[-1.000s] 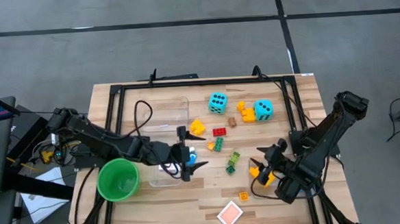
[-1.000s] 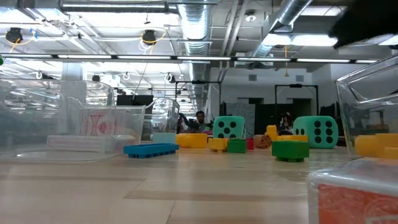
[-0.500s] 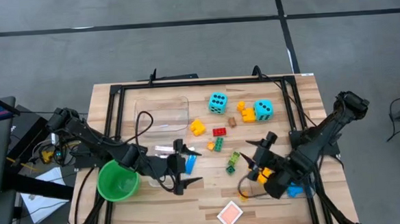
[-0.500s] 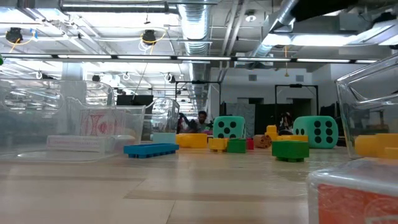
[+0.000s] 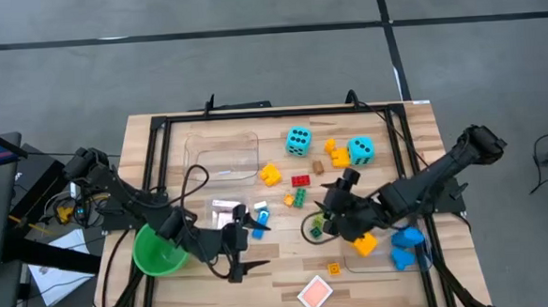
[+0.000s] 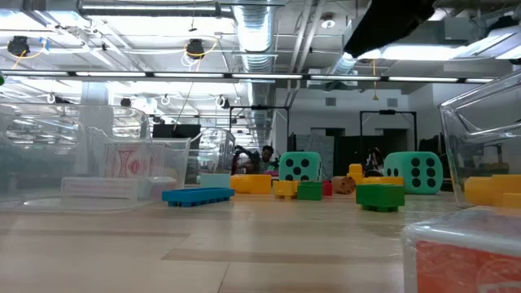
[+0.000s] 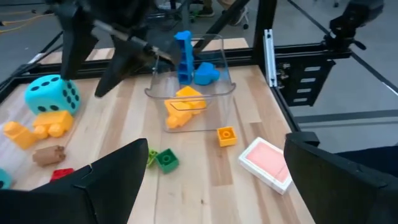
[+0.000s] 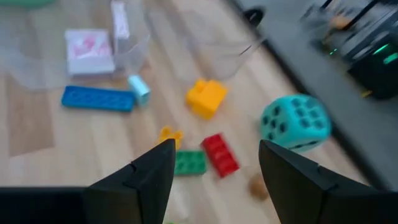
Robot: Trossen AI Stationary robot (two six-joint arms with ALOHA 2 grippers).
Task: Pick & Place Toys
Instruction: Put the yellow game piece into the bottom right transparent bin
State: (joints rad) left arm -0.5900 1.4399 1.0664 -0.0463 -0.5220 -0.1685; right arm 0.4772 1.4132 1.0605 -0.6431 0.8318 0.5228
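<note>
1. On the wooden table seen from above, the left gripper hovers near the front edge beside the green cup, its fingers spread wide and empty. The right gripper hangs over the green bricks in the middle; fingers apart, nothing visibly held. Two cyan dice sit toward the far side, yellow and orange bricks near them, a red brick in between. A blue brick lies by a clear bin. A second clear bin on the right holds yellow and blue pieces. A pack of playing cards lies at the front edge.

2. At table height, the dice stand at the back behind a row of bricks, the blue brick nearer. Clear bins rise on both sides.

3. From the left wrist, the two dark fingers stand far apart with nothing between. Ahead are the filled bin, an orange brick and the cards.

4. From the right wrist, the fingers are parted above a green brick and the red brick; one cyan die lies beyond.
</note>
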